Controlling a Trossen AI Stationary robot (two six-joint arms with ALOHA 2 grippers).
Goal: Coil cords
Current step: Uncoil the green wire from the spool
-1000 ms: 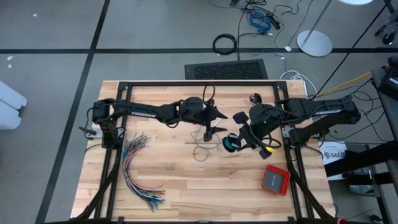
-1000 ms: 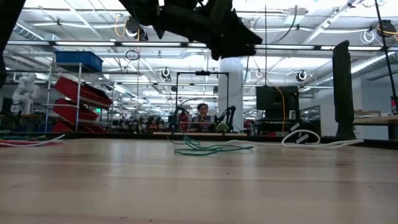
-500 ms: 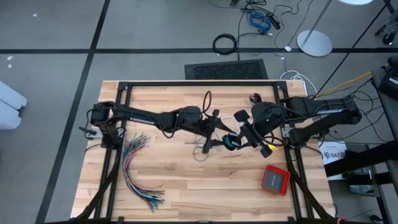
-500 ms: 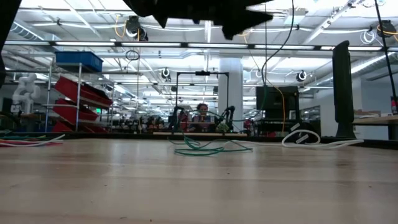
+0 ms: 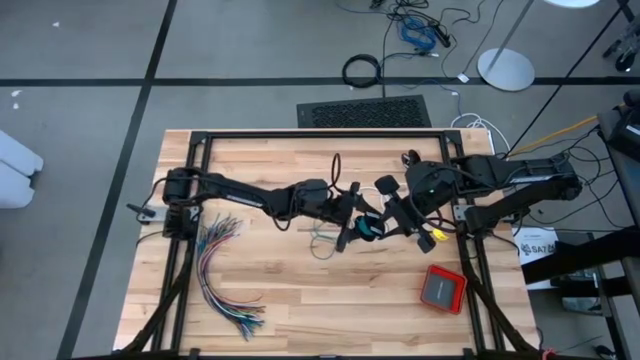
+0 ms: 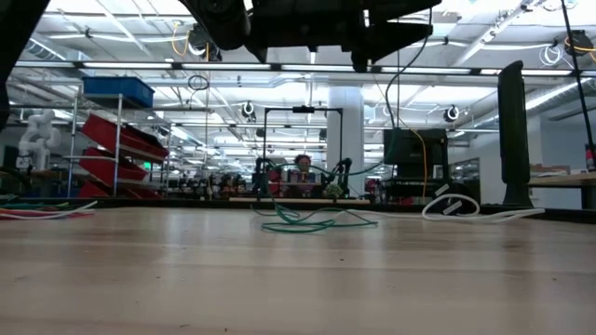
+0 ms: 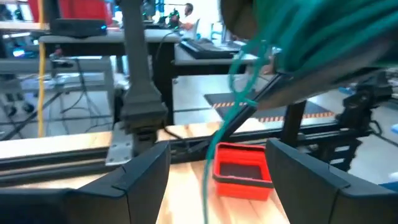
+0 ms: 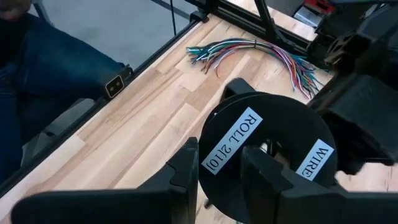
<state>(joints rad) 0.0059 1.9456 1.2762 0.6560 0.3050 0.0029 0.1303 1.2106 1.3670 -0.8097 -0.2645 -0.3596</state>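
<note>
You get bright, even light from above: in the low view, rows of ceiling strip lights (image 6: 140, 63) glare white over the far hall. From overhead the wooden table (image 5: 290, 300) looks evenly lit, and the arms throw only faint, soft shadows. In the low view the near tabletop is soft and out of focus, the arms at the top dark silhouettes against the lights. Your left wrist view is smeared, the teal-green cord (image 7: 249, 93) close and blurred. The right wrist view stays sharper, its near fingers soft.
</note>
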